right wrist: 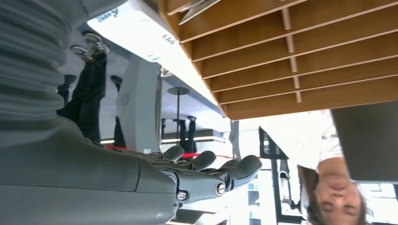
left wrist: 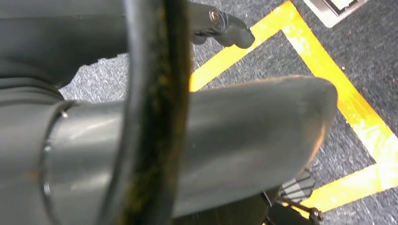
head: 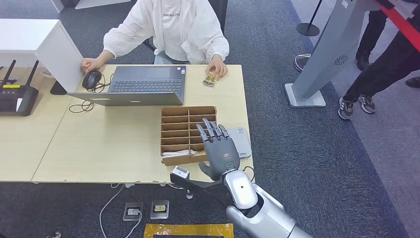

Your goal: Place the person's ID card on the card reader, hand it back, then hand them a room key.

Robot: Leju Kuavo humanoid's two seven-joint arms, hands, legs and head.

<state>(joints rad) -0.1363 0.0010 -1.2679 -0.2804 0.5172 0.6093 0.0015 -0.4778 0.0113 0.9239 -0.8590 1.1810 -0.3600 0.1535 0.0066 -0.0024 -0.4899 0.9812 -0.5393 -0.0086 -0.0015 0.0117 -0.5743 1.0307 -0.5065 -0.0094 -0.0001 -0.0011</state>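
**Right robot hand raised over the surface, card still with the person**

The wooden surface [head: 114,144] carries everything, and a person [head: 171,29] sits at its far side behind a laptop [head: 141,85], probably waiting to be served. The divided box [head: 184,130] stands near the robot, so room keys are easy to reach. The grey card reader [head: 241,141] lies just beside it. The right robot hand [head: 218,148] hovers above the box, fingers straight and spread, holding nothing. The small card [head: 210,79] rests under the person's fingers. Whether the left robot hand is spread or closed, I cannot tell.
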